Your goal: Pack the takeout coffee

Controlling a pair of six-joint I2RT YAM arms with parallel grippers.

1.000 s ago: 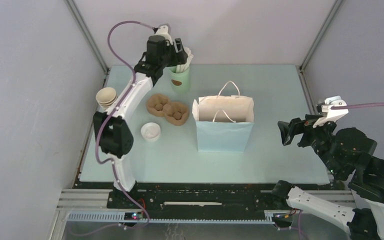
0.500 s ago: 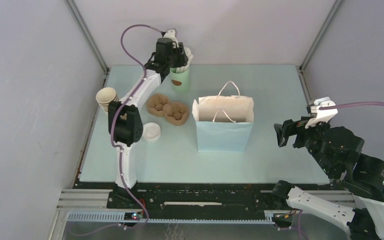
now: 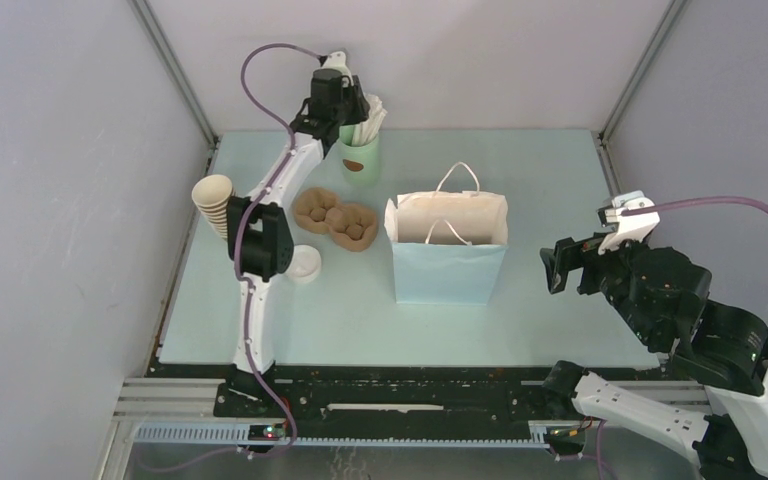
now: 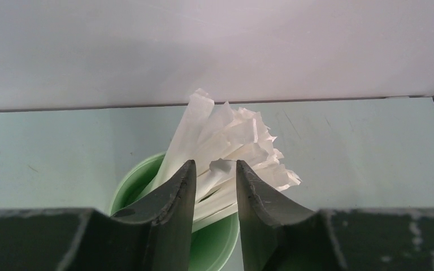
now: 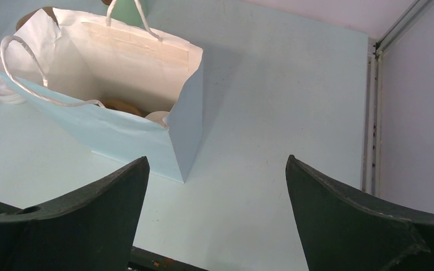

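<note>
Top external & wrist views: left gripper (image 4: 215,167) sits at the far-left green cup (image 3: 358,158), jaws narrow w/ white paper-wrapped sticks (image 4: 231,132) between them; whether they pinch one can't be told. On the other side, right gripper (image 5: 216,160), jaws wide & empty, hangs over the table (image 3: 560,180) to the right of the upright blue bag (image 3: 450,272). Low inside the bag sits the coffee cup (image 5: 125,105), w/ a bit of brown side & white lid (image 5: 158,117) showing, rest hidden by the near wall; brown tray (image 3: 335,220), cup stack (image 3: 214,196) & a white round piece (image 3: 308,266) stand left of the bag.
</note>
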